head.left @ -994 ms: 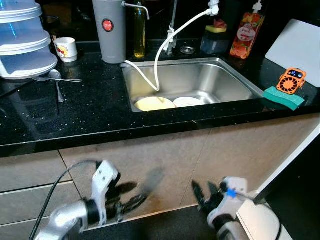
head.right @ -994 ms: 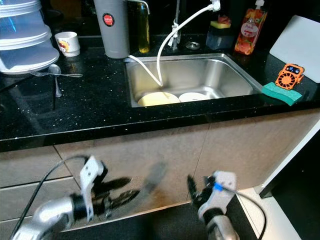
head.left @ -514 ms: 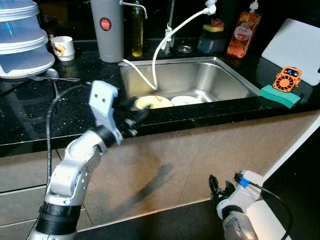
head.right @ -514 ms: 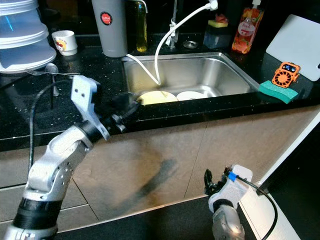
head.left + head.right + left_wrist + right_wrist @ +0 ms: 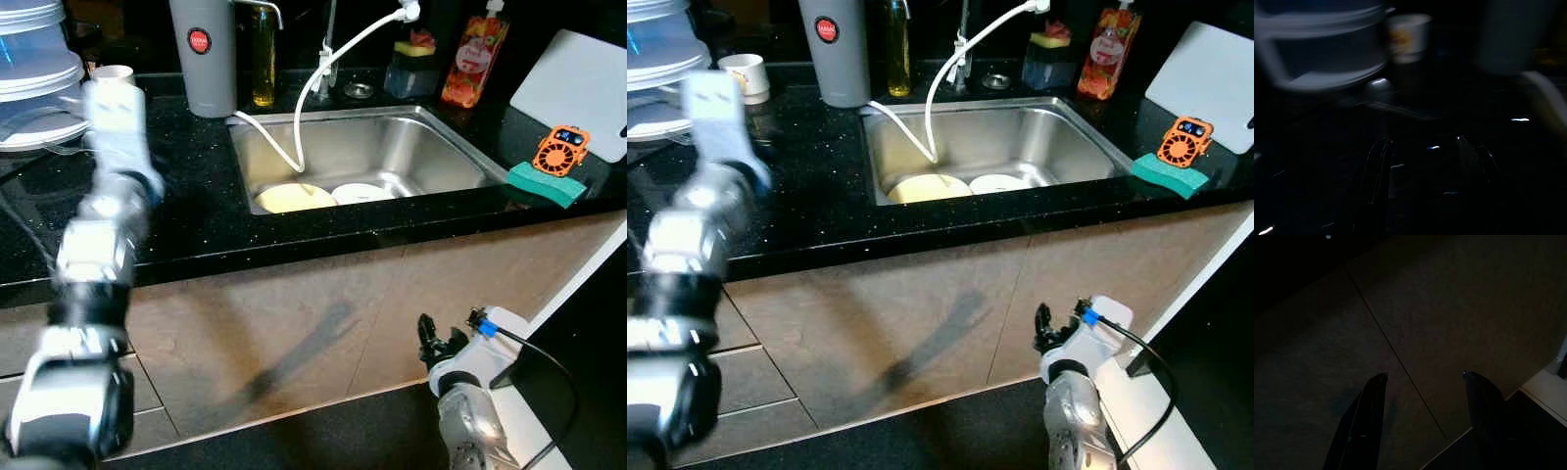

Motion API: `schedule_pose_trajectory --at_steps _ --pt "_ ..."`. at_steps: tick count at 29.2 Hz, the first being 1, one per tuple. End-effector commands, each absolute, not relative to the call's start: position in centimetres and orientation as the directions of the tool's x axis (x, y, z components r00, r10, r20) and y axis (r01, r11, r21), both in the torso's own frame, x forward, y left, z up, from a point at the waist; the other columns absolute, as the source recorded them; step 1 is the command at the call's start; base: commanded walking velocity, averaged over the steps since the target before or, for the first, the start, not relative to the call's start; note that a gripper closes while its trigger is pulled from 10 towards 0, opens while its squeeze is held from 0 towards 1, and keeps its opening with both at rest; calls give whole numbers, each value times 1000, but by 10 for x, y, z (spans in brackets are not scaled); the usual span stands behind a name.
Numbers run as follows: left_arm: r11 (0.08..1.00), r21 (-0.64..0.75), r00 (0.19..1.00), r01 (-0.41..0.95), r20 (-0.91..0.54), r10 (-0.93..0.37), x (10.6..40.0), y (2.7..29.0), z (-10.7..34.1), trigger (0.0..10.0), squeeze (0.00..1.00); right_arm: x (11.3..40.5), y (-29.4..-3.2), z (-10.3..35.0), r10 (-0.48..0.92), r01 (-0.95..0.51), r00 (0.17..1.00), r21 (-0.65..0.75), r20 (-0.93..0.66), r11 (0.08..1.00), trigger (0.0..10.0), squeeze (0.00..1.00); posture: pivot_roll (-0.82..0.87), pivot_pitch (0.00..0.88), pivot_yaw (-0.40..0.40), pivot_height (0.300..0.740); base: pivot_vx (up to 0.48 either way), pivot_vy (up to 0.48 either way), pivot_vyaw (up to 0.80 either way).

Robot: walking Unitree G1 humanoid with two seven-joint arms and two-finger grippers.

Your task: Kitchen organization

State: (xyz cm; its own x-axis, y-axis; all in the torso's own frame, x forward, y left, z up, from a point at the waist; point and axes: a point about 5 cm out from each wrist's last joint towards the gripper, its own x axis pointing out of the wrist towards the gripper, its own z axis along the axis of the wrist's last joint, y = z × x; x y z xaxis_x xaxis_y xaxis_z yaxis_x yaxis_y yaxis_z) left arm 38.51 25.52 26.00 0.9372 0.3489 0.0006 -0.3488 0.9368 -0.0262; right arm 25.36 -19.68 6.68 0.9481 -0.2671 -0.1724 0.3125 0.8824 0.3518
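Note:
My left arm point(image 5: 98, 225) is raised over the left part of the black counter point(image 5: 196, 211), blurred with motion. In its wrist view the left gripper point(image 5: 1422, 142) is open with nothing between its fingers, facing a white cup point(image 5: 1408, 36), a spoon point(image 5: 1378, 88) and stacked white containers point(image 5: 1317, 54). The same cup point(image 5: 111, 72) stands at the back left of the counter. A yellow plate point(image 5: 282, 197) and a white plate point(image 5: 361, 193) lie in the steel sink point(image 5: 431, 147). My right gripper point(image 5: 436, 343) hangs low before the cabinet doors, open and empty point(image 5: 1422, 377).
A grey flask point(image 5: 203, 54) and an oil bottle point(image 5: 262, 59) stand behind the sink, with a white hose point(image 5: 313, 88) running into it. A red bottle point(image 5: 465, 64), a white board point(image 5: 573, 88), an orange fan point(image 5: 563, 152) and a green sponge point(image 5: 545, 186) are at the right.
My left arm has swung up from in front of the cabinet to the sink's edge, then left over the counter towards the cup. The right arm has stayed low.

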Motion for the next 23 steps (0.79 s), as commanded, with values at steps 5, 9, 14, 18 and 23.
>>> schedule_pose_trajectory --at_steps 5,9,14,18,23 --pt "900 -74 900 -430 -114 421 389 271 246 10000 0 255 -189 70 -252 296 954 369 -162 881 10000 0 -33 0 -10 740 0 0 0" --pt "876 -68 873 -477 -156 463 390 280 239 10000 0 255 -185 73 -236 277 960 371 -153 886 10000 0 -32 1 -12 740 0 0 0" --pt "861 -26 849 -508 -185 496 394 283 239 10000 0 256 -183 73 -223 267 963 389 -155 882 10000 0 -32 6 -13 740 0 0 0" --pt "872 -13 855 -489 -204 476 396 281 237 10000 0 258 -180 77 -204 243 969 388 -138 889 10000 0 -31 12 -11 740 0 0 0" --pt "861 -120 850 -495 -274 450 394 281 226 10000 0 254 -180 74 -206 249 967 391 -150 886 10000 0 -27 21 -14 740 0 0 0"
